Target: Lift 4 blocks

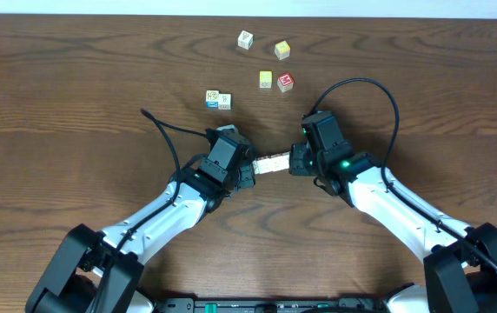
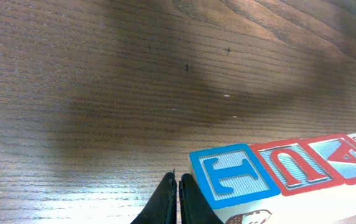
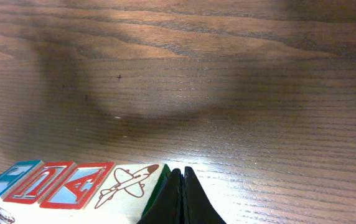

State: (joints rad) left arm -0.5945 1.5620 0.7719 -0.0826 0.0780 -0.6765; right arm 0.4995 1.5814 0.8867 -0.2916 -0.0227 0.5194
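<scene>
A row of four alphabet blocks (image 1: 273, 163) sits pinched end to end between the left gripper (image 1: 251, 167) and right gripper (image 1: 294, 162), each with its fingers (image 3: 170, 204) pressed together. Other cubes (image 1: 266, 80) lie on the wooden surface (image 1: 75, 87).

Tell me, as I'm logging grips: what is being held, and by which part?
The row of four blocks, squeezed by its two ends: the left gripper, jaws shut, presses the T end, the right gripper the airplane end.
</scene>
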